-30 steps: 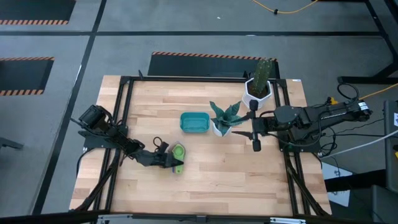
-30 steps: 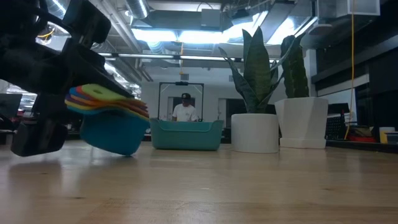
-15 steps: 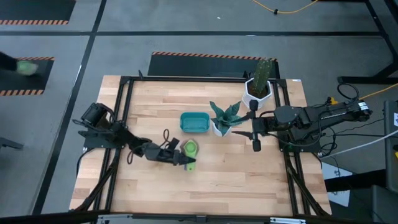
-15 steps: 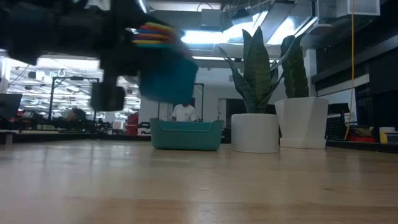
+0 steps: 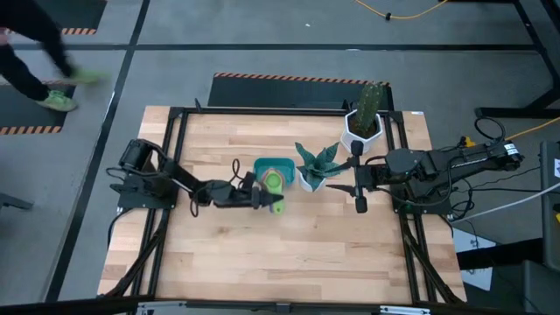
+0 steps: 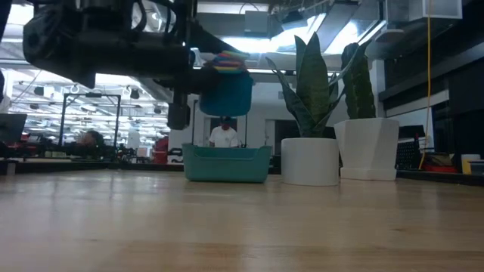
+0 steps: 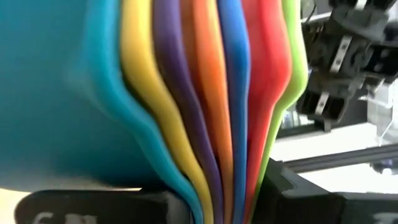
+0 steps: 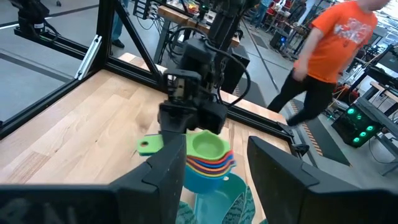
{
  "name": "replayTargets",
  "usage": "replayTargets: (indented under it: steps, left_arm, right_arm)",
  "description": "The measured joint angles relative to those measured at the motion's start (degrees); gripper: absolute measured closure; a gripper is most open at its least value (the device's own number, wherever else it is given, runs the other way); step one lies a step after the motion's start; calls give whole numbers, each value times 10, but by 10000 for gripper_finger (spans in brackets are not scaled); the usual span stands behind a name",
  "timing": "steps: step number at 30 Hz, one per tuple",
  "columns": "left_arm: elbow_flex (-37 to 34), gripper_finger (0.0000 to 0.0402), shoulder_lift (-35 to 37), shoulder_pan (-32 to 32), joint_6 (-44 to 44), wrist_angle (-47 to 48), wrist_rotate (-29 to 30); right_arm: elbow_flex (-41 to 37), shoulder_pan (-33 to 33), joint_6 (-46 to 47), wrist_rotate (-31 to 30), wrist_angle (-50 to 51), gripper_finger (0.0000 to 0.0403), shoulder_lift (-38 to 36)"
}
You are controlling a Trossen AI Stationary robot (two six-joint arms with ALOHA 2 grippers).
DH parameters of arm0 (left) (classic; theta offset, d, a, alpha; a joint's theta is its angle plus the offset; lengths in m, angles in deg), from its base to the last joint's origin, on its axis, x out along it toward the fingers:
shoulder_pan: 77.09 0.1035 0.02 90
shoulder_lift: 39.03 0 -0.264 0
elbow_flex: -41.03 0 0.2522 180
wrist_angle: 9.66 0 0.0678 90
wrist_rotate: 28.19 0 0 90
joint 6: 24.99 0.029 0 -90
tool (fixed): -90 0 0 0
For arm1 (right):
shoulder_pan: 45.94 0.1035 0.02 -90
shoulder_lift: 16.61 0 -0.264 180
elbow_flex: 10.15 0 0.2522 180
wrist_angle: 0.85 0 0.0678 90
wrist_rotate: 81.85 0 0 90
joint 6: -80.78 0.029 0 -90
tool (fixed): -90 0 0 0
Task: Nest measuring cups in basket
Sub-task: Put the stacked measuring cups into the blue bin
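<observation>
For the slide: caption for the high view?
Left gripper holds the nested measuring cups over the teal basket; right gripper waits beside the potted plant.

The left gripper (image 5: 255,194) carried the measuring cups (image 5: 274,181) (nested) over the basket (image 5: 261,166).

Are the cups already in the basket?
Not yet. The left hand holds the stacked cups in the air above the basket.

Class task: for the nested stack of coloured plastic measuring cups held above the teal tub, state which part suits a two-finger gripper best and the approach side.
Probably the bundled flat handles, approached from the side, level with the table, across the handles. Stacked, they form one thin slab, while the round bowls would likely slip. The left gripper holds them this way above the teal tub.
</observation>
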State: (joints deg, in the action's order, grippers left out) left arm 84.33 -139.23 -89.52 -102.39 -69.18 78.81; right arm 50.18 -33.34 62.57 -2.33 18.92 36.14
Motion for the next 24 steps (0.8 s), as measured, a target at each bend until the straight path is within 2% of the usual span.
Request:
replayTargets:
  steps: [24]
  left_arm:
    - [0,320,0,49,-20,97,24]
  right_arm:
    - [0,0,-1,0,24,227,0]
